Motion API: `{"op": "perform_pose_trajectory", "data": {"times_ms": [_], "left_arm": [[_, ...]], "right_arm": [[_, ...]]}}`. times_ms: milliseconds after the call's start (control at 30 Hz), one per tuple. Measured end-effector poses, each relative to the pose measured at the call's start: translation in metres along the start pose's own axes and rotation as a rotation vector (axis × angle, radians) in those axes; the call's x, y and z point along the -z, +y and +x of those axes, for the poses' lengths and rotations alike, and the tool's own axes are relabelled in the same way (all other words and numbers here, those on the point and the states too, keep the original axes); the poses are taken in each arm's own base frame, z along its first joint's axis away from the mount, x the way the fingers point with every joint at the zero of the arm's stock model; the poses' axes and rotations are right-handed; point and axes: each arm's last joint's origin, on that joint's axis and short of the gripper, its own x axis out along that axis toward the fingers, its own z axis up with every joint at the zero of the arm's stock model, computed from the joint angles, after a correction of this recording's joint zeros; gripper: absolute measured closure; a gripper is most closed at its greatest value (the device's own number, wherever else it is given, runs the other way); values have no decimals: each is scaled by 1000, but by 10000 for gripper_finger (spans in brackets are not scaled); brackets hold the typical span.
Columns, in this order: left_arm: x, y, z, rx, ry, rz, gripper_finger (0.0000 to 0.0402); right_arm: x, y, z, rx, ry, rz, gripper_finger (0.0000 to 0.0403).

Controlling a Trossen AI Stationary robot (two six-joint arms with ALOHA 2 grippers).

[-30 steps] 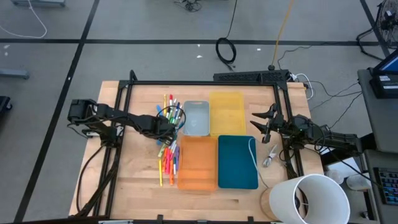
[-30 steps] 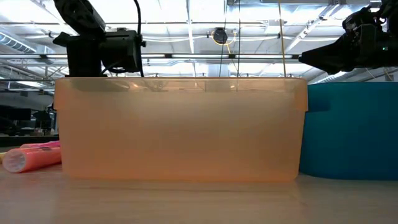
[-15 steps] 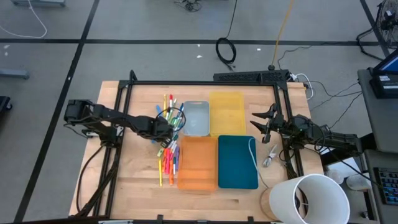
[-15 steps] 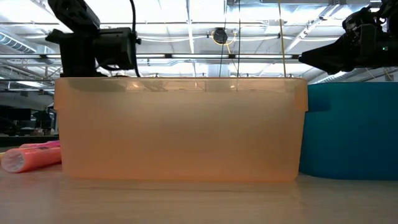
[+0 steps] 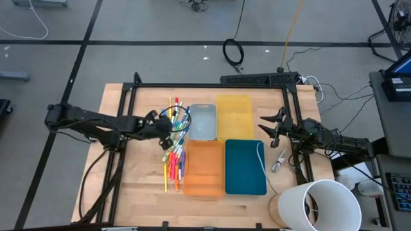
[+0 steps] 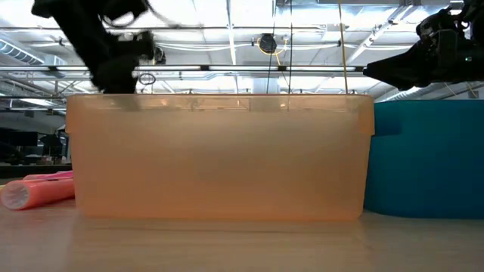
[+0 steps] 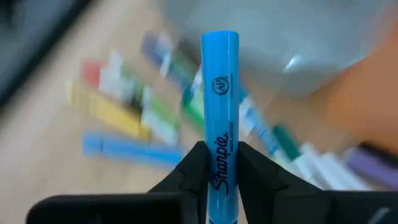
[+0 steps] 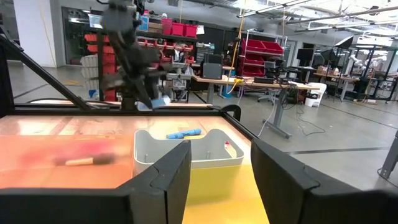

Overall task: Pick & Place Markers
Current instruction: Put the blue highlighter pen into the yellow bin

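Observation:
Several markers (image 5: 174,149) in mixed colours lie in a loose pile on the wooden table, left of the grey tray (image 5: 203,122) and the orange tray (image 5: 204,168). My left gripper (image 5: 165,128) hangs over the pile's far end, shut on a light blue marker (image 7: 219,93). In the right wrist view the grey tray (image 8: 186,155) is empty. My right gripper (image 5: 273,125) waits open at the table's right side, holding nothing. My left gripper pinches the blue marker's barrel (image 7: 221,171) between its two fingers (image 7: 194,168), on its lower part. The fingers slant down from the table's left side. The marker runs on past the fingertips, with its plain rear end (image 7: 219,43) free, lifted clear above the pile.
A yellow tray (image 5: 234,117) and a teal tray (image 5: 244,167) lie right of the grey and orange ones. A white cord (image 5: 262,160) crosses the teal tray. A white cylinder (image 5: 321,205) stands at the near right corner. A pink marker (image 6: 38,189) lies left of the orange tray (image 6: 219,155).
My left gripper has risen from the marker pile with the blue marker, drawn a little toward the table's far edge and rolled about its own line. The marker now hangs clear of the pile.

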Motion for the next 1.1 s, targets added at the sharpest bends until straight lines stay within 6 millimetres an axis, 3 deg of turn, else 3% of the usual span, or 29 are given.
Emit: {"op": "perform_pose_trajectory", "data": {"times_ms": [300,567,900,1100], "left_arm": [[-31,14,-39,108,-401,218,338],[-49,19,-38,375,-587,322,332],[-20,24,-11,563,-945,316,331],[-10,35,-7,591,-1035,232,330]], "right_arm": [[0,0,0,0,0,0,248],[0,0,0,0,0,0,248],[0,0,0,0,-1,0,248],[-1,0,0,1,-8,-86,248]]}}
